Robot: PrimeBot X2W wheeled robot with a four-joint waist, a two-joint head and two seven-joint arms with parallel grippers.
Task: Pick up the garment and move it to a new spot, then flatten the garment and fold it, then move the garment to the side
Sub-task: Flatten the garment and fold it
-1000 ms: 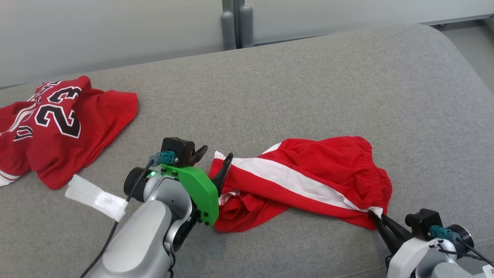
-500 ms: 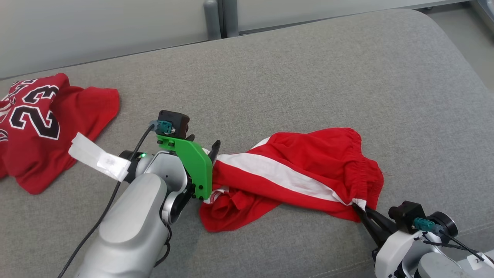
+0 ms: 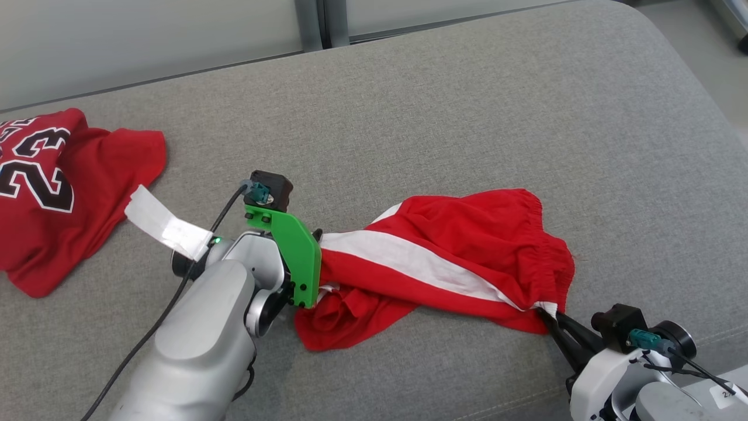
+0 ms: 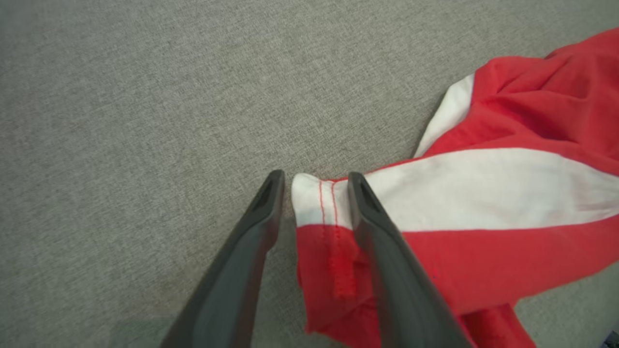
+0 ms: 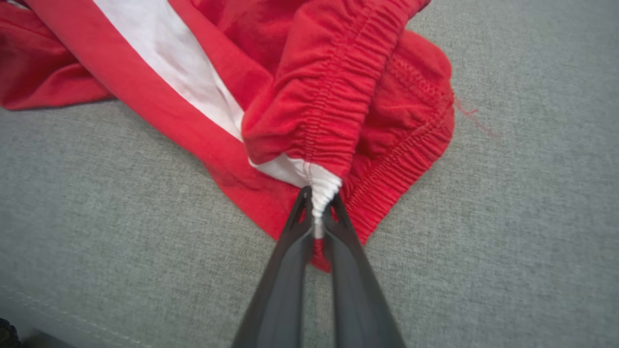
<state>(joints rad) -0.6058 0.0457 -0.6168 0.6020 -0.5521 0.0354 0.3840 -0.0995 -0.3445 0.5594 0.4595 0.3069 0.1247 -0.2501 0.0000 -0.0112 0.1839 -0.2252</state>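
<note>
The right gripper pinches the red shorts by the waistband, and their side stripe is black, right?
Not quite: the stripe on the shorts is white, not black, as the head view shows. The right gripper does pinch the waistband.

You seem to be in a lab or office bay: grey upholstered pad [image 3: 467, 117], pale partition panels [image 3: 146, 41], grey post [image 3: 308, 23] between them.

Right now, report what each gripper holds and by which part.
Right gripper: shut on the red shorts, pinching the waistband at its white stripe. Left gripper: holds nothing; open jaws straddle the leg hem corner.
</note>
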